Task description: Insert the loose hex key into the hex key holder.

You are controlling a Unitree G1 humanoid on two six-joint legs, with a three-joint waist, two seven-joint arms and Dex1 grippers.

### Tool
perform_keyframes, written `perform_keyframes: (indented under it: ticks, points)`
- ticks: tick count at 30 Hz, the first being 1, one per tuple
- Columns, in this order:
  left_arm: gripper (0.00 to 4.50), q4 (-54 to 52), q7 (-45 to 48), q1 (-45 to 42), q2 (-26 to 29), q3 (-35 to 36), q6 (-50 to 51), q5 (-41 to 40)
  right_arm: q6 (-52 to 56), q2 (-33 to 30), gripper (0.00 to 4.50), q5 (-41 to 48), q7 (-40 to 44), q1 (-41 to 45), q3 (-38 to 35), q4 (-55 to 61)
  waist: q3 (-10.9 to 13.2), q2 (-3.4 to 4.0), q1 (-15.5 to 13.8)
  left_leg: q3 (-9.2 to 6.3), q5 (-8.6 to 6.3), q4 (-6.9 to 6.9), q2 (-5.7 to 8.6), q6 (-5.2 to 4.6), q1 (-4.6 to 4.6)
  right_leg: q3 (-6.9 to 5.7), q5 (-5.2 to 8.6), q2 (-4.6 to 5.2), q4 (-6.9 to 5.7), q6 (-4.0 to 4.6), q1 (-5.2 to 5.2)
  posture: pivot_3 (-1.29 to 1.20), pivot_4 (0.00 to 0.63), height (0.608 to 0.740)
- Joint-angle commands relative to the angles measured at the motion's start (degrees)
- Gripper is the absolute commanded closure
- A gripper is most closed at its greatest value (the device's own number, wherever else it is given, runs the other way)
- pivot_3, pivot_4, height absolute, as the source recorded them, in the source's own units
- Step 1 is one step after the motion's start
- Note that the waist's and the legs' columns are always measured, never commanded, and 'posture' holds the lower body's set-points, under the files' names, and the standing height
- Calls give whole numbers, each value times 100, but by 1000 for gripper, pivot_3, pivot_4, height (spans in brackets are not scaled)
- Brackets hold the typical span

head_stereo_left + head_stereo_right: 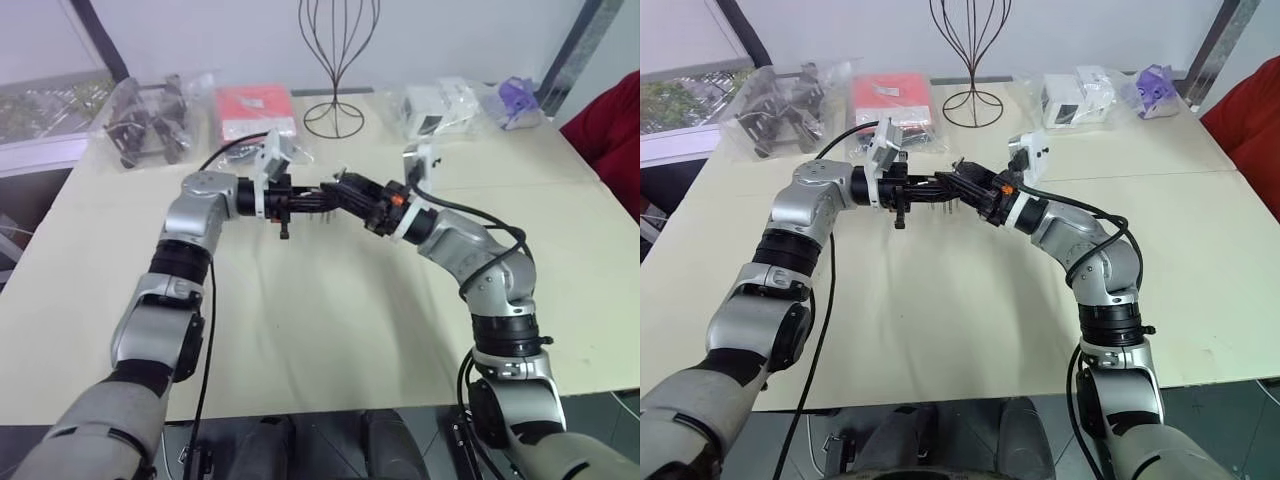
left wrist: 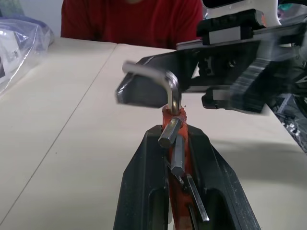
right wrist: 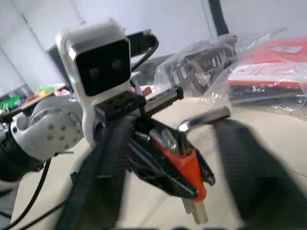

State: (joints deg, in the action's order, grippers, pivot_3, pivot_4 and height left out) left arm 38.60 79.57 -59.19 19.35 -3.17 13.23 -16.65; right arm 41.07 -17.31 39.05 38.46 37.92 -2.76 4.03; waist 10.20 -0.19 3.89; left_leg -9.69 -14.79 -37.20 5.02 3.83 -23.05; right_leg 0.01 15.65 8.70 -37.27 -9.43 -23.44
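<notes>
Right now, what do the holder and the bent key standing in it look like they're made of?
The hex key holder looks like matte red-orange plastic, opaque and dull. The loose hex key seems steel, a smooth grey rod with bright glints along its bend.

Red-orange hex key holder (image 2: pixel 173 143), grey metal loose hex key (image 2: pixel 156 76), beige table (image 1: pixel 330 320)

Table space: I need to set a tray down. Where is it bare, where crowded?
Bare: the near table between the arms, plus its right side. Crowded: the far edge, with the bagged black parts, red packet, wire stand and white bags.
</notes>
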Motion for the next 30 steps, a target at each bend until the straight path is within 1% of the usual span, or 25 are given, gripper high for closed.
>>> perform_keyframes:
  ticks: [1,6,10,13,16,18,22,24,26,27,30]
  points:
    - [4500,-131,-24,-35,45,110,-37,-88,262,-192,710,233,289,97,12,273,0,0,4,0,0,0,0,0,0,0,0,0,0,0,0,0,150,740]
    - [4500,-183,-26,-5,85,132,8,-117,483,-563,710,288,447,-27,-87,351,0,0,4,0,0,0,0,0,0,0,0,0,0,0,0,0,150,740]
    - [4500,-347,-77,143,137,171,254,-206,155,-1087,710,-170,581,-216,11,373,0,0,-8,1,-1,0,0,-1,0,0,0,1,1,0,1,0,150,740]
    - [4500,-860,-309,609,191,274,1163,-482,-445,-1852,710,-863,1027,-487,330,551,0,0,-2,3,-3,-1,1,-5,-1,0,1,2,0,-2,0,0,150,740]
    - [4500,-1272,-688,1123,258,319,1929,-624,-849,-2287,710,-1198,1368,-707,510,703,0,0,27,5,-4,0,0,-8,0,1,1,0,1,-2,-1,0,150,740]
    - [4500,-1398,-1071,1384,261,434,2450,-728,-1014,-2437,710,-1322,1489,-835,535,768,0,0,19,4,-4,-1,-2,-8,1,1,1,-2,0,-2,-1,0,150,740]
    - [4500,-1360,-1953,1682,116,848,3321,-1002,-1074,-2521,710,-1352,1578,-998,465,899,1,-2,-11,3,-4,-9,-1,-7,1,1,1,0,-1,-2,4,0,150,740]
    - [4500,-1289,-2288,1822,20,989,3577,-1080,-1092,-2528,710,-1383,1607,-1070,460,956,1,-2,-54,2,-4,-12,0,-7,0,0,1,1,0,-2,5,0,150,740]
    - [3551,-1210,-2497,1866,-27,978,3636,-1023,-1095,-2479,644,-1410,1602,-1101,475,985,1,-2,-84,3,-4,-14,0,-8,0,0,1,2,1,-2,7,0,150,740]
    - [3212,-1190,-2573,1864,-39,976,3654,-1010,-1094,-2459,644,-1419,1599,-1104,479,990,1,-2,-120,3,-4,-14,0,-7,0,0,1,2,1,-2,7,0,150,740]
    - [1824,-958,-2815,1773,-54,1050,3845,-1034,-1078,-2327,644,-1400,1544,-1054,504,983,0,-3,-154,3,-4,-17,0,-7,1,0,1,1,0,-1,8,0,150,740]
